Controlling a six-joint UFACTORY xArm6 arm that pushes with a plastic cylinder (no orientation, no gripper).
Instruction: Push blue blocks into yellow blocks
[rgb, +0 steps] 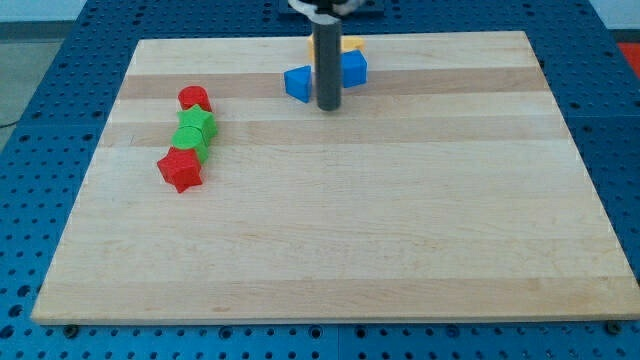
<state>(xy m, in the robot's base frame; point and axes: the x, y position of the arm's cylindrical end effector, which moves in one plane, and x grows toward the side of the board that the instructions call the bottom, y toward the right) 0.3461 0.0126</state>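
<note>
My tip (328, 104) rests on the board near the view's top centre. A blue block (298, 82) lies just to its left, touching or nearly touching the rod. A second blue block (354, 68) lies just right of the rod, partly hidden by it. A yellow block (350, 44) sits directly behind that second blue block, touching it, mostly hidden by the rod and the blue block. Another yellow block shows just left of the rod, mostly hidden behind it.
At the view's left, a red block (194, 98), a green block (197, 124), another green block (192, 141) and a red star-shaped block (181, 169) form a close column. The wooden board (330, 250) lies on a blue pegboard table.
</note>
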